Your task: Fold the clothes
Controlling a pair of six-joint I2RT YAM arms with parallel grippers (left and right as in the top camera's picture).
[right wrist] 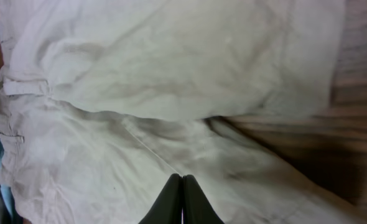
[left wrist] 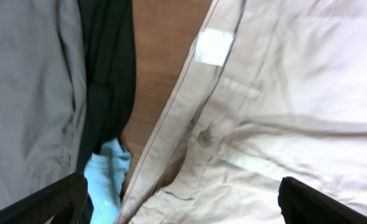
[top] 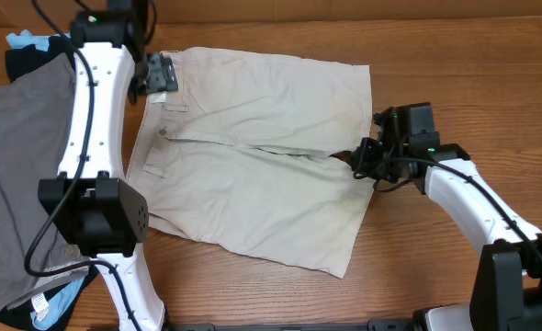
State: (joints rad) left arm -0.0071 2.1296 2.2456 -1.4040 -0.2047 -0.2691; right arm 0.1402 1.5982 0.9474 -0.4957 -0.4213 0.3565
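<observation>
Khaki cotton shorts are spread flat on the wooden table, with the waistband to the left and the leg hems to the right. A grey garment lies beside them at the left. The left gripper is held over the top corner of the waistband, near the white label, with its fingers spread wide and nothing between them. The right gripper is placed at the notch between the two legs, its fingers pressed together, and no cloth can be made out between them. The fabric is judged light, soft and limp, so it is expected to sag and crease wherever it is not supported. A firmer hold is likely to be had at the thick stitched waistband and at the doubled hems, taken at two corners together.
</observation>
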